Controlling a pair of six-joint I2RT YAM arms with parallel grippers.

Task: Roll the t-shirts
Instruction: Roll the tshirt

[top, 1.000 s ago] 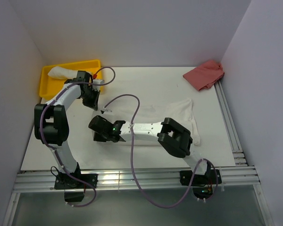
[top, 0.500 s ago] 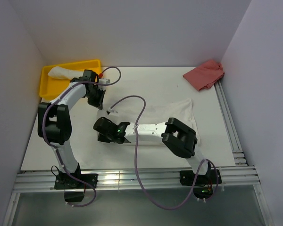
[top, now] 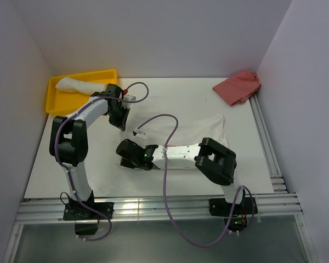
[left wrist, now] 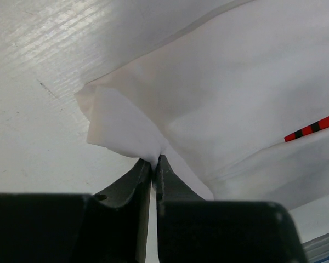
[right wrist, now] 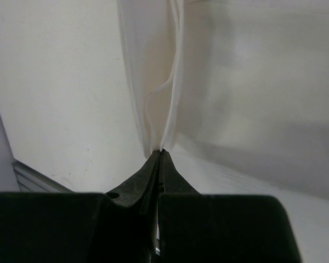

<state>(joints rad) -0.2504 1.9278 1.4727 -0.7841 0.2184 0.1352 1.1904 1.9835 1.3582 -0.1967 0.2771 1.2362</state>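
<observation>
A white t-shirt [top: 211, 129] lies spread across the middle of the pale surface [top: 181, 98], reaching toward the right of the frame. Its left end is bunched up where both arms meet it. The left gripper [top: 119, 123] comes in from the upper left. In its wrist view its dark fingers [left wrist: 137, 181] are closed tight on a small folded corner of the shirt, lifting it off the surface. A short red and black striped mark [left wrist: 312, 129] shows on the fabric at the right edge of that view.

The right gripper [top: 126, 159] reaches leftward across the lower centre, its arm lying over the shirt. Its fingers [right wrist: 148, 170] are pressed together on a thin upright edge of the same white fabric.

In the upper left a yellow tray [top: 82, 74] holds a white roll [top: 74, 85] of cloth. A pink cloth [top: 238, 86] lies crumpled in the upper right corner.
</observation>
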